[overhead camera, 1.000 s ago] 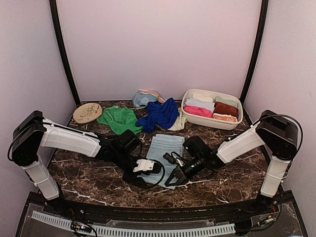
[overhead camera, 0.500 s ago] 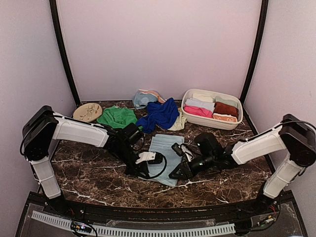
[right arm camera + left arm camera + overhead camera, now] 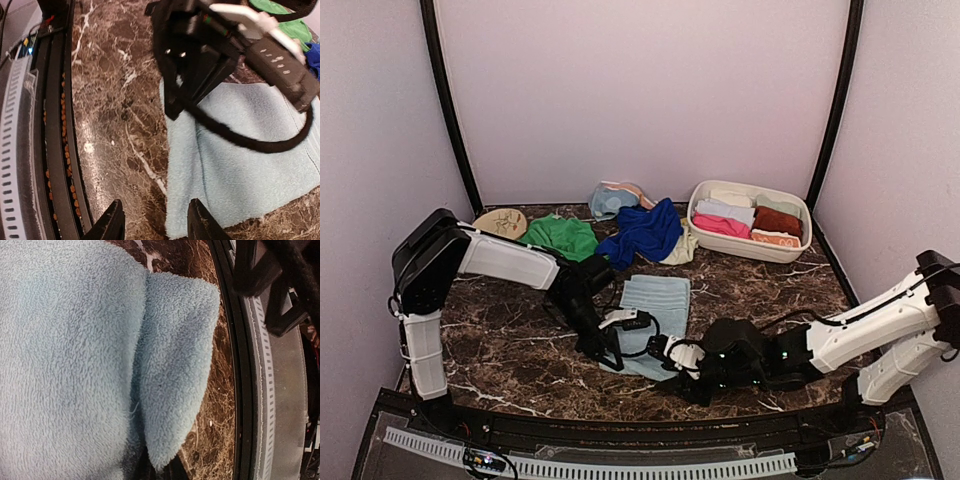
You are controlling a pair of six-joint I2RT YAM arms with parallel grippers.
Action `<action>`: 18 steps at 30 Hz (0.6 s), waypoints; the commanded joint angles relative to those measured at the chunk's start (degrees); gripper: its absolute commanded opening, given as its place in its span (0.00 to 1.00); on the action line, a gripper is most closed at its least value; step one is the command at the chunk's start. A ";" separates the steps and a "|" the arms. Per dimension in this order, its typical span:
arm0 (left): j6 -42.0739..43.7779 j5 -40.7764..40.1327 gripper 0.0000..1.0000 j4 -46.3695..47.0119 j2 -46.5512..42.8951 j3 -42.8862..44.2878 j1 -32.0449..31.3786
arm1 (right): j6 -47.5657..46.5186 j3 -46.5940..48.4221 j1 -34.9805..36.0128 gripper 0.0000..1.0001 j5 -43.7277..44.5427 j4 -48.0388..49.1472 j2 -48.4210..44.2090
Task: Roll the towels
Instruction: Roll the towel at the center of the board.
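Down at the front, the left gripper (image 3: 608,350) was clenched on the near left corner of the light blue towel (image 3: 658,300). In the left wrist view that corner stood up in a fold. The rest of this towel lay flat on the marble table (image 3: 490,350). The right gripper (image 3: 156,226) hung low over the towel's near edge, fingers apart, gripping nothing. Behind, the green towel (image 3: 560,238) and the royal blue towel (image 3: 642,232) lay crumpled near the white basin (image 3: 798,250).

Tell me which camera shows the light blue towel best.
The top camera: the light blue towel shows nearly whole. The left wrist shows close-up cloth with a folded corner; the right wrist, its near end beneath the left gripper.
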 commanded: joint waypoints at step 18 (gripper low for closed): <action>1.80 1.88 0.25 -6.45 0.67 1.20 2.09 | -1.49 4.88 2.67 0.00 15.89 7.65 14.67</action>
